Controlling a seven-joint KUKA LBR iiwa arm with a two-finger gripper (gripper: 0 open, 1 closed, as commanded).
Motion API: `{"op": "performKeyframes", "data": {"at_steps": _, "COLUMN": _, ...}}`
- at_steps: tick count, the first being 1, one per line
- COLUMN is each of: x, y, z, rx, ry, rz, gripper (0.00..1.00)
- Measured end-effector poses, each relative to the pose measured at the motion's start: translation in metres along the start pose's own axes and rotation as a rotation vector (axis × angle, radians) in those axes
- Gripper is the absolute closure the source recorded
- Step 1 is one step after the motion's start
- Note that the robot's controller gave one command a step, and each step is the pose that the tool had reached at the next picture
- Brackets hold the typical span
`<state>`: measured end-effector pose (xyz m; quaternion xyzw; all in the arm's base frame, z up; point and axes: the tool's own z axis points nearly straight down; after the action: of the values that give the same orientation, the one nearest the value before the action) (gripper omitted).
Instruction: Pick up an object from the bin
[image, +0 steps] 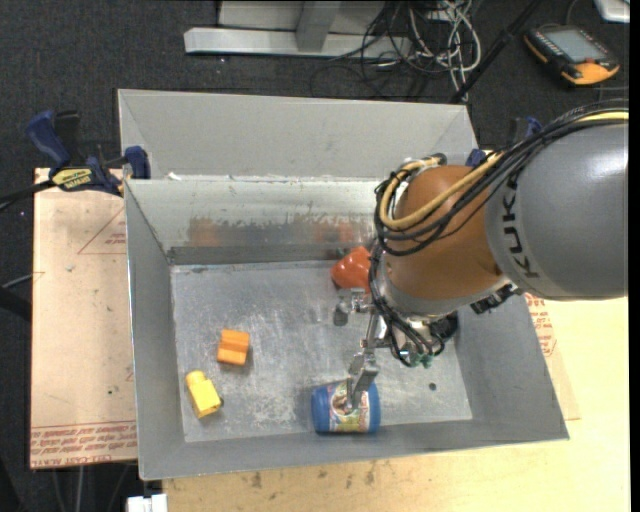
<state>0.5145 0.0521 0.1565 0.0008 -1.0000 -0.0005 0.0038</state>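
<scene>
A small blue can (326, 413) with a printed label lies on its side near the bin's front wall, right of the middle. My gripper (352, 398) reaches down from the arm onto the top of this can and touches or nearly touches it. An orange-red rounded thing (350, 268) lies near the back wall, partly hidden behind the arm's orange cover.
An orange block (233, 348) and a yellow block (203, 393) lie apart on the left of the bin floor. The arm and its orange cover hang over the bin's right half, hiding the floor there.
</scene>
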Motion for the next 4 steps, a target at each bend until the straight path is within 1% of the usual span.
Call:
{"op": "performKeyframes", "data": {"at_steps": 1, "x": -0.002, "y": 0.000, "z": -0.004, "rx": 0.000, "ry": -0.008, "rz": 0.001, "gripper": 0.00}}
{"op": "performKeyframes", "data": {"at_steps": 2, "x": -0.002, "y": 0.000, "z": -0.003, "rx": -0.001, "ry": -0.009, "rz": 0.000, "gripper": 0.00}}
{"op": "performKeyframes", "data": {"at_steps": 3, "x": -0.001, "y": 0.004, "z": 0.018, "rx": 0.000, "ry": -0.005, "rz": -0.073, "gripper": 0.00}}
{"op": "performKeyframes", "data": {"at_steps": 4, "x": 0.014, "y": -0.020, "z": 0.083, "rx": 0.001, "ry": -0.016, "rz": -0.301, "gripper": 1.00}}
